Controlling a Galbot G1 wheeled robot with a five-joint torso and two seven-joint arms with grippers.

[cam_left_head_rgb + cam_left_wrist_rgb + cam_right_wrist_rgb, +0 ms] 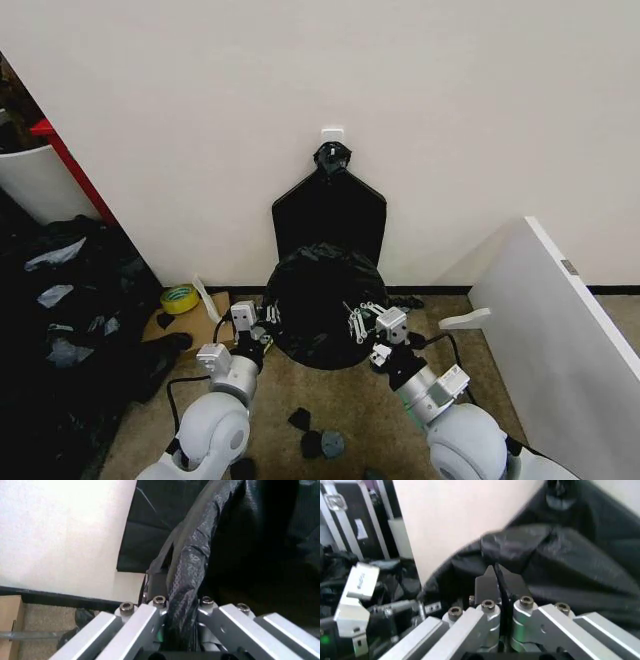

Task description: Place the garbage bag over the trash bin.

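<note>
The garbage bag (pixel 318 300) is a glossy black bag held up off the floor by the wall, its mouth spread into a round shape. The trash bin is hidden. My left gripper (pixel 264 322) sits at the bag's left edge. In the left wrist view that gripper (pixel 172 583) is shut on a crinkled fold of the bag (pixel 200 551). My right gripper (pixel 357 322) is at the bag's right front. In the right wrist view its dark fingers (pixel 496 579) are pressed together on the bag's edge, with the bag (pixel 555 566) bunched just beyond them.
A flat bundle of black bags (pixel 330 210) hangs from a wall hook above the garbage bag. A yellow tape roll (pixel 180 298) and cardboard (pixel 195 325) lie at the left, beside a dark pile (pixel 70 320). A white panel (pixel 555 310) leans at the right. Black scraps (pixel 312 432) lie on the carpet.
</note>
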